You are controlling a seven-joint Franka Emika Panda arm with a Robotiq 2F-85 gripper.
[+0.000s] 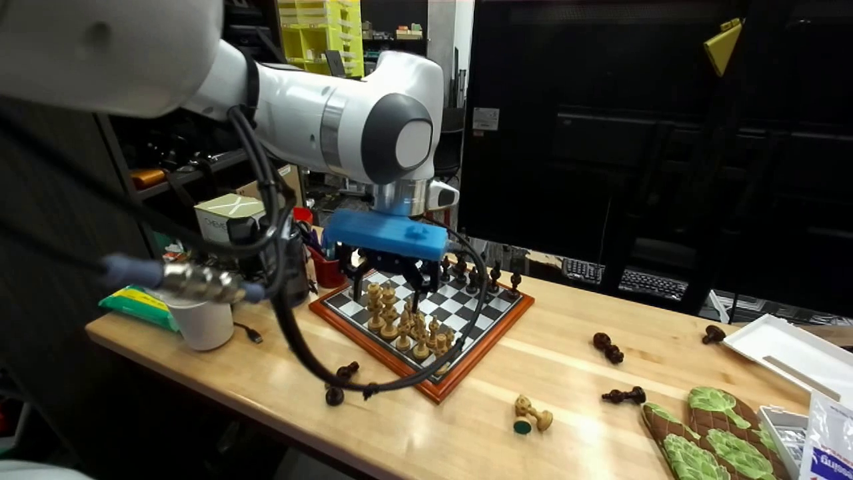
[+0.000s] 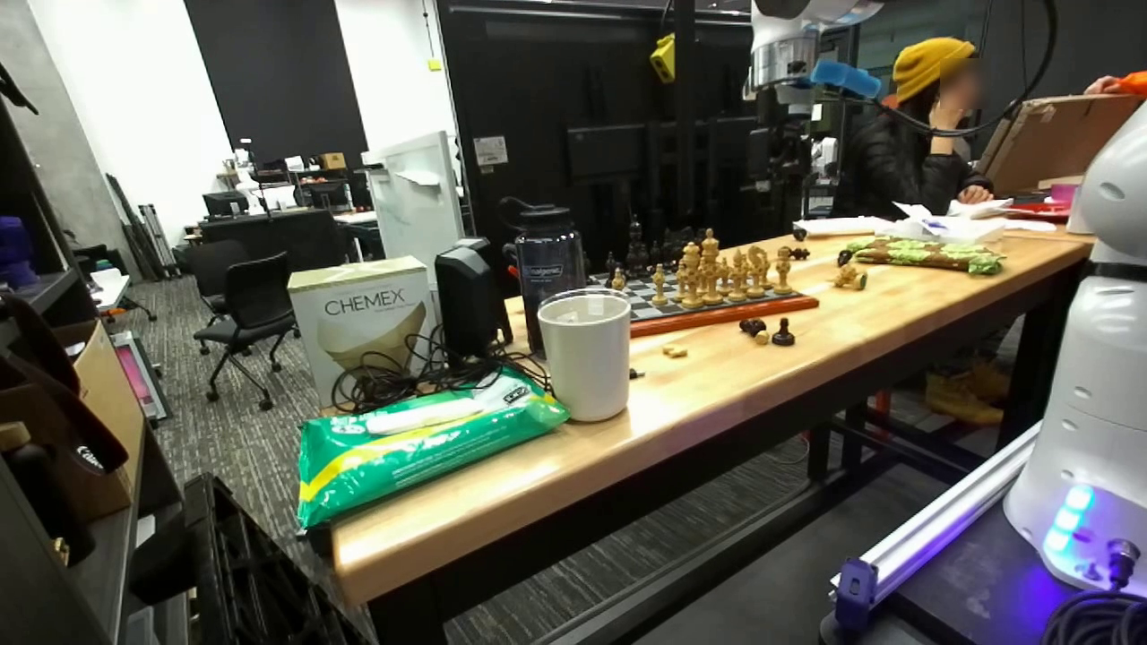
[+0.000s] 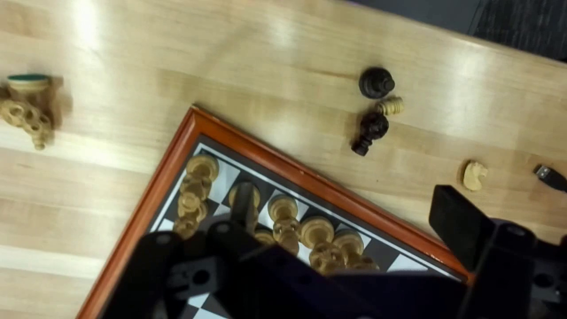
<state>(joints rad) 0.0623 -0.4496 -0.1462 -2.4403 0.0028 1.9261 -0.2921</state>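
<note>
Gripper [image 3: 352, 216], jaws spread, empty, above chessboard [image 3: 283, 168] with crowded pale chess pieces [image 3: 287, 228]; any descent best kept vertical, brushing no neighbours.

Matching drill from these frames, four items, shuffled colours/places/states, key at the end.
Column one
1. hand
2. chessboard
3. white cup
4. quilted cloth

Column two
A. brown with a green leaf pattern
B. beside the green pack, near the table's edge
C. open, nothing gripped
D. framed by a reddish-brown border

Pairs: 1-C, 2-D, 3-B, 4-A
</note>
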